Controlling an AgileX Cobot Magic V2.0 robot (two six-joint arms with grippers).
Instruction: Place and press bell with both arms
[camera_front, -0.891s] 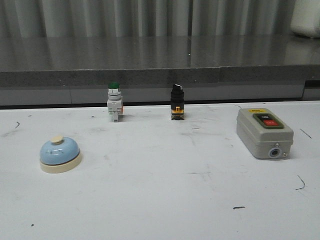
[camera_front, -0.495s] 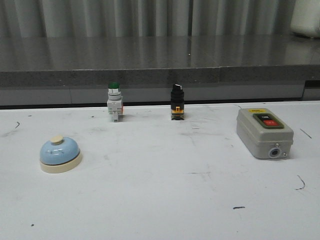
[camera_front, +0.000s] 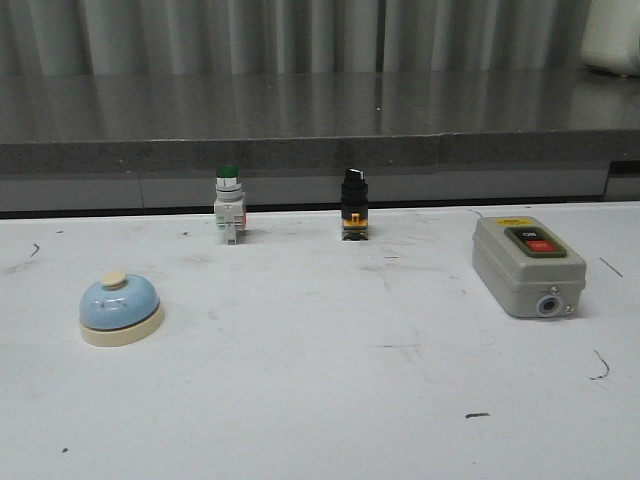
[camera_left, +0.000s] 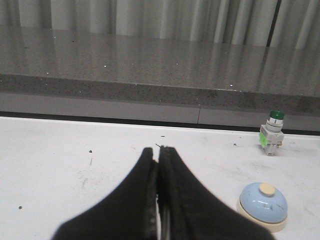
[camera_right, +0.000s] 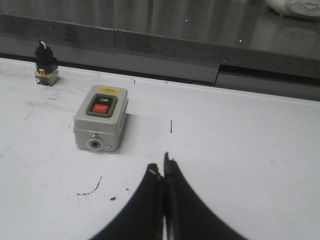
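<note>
Counted on the white table (camera_front: 320, 400): one light-blue dome bell (camera_front: 120, 309), one green-capped push button (camera_front: 228, 203), one black selector switch (camera_front: 354, 203), one grey switch box (camera_front: 528, 265).

Scuffed white table (camera_front: 320, 400), grey speckled stone ledge (camera_front: 300, 150) behind, pale pleated curtain (camera_front: 280, 35)

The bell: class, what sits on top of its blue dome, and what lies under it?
On top of the bell sits a cream button. Under the dome is a cream round base, resting on the white table. The base's underside is hidden.
</note>
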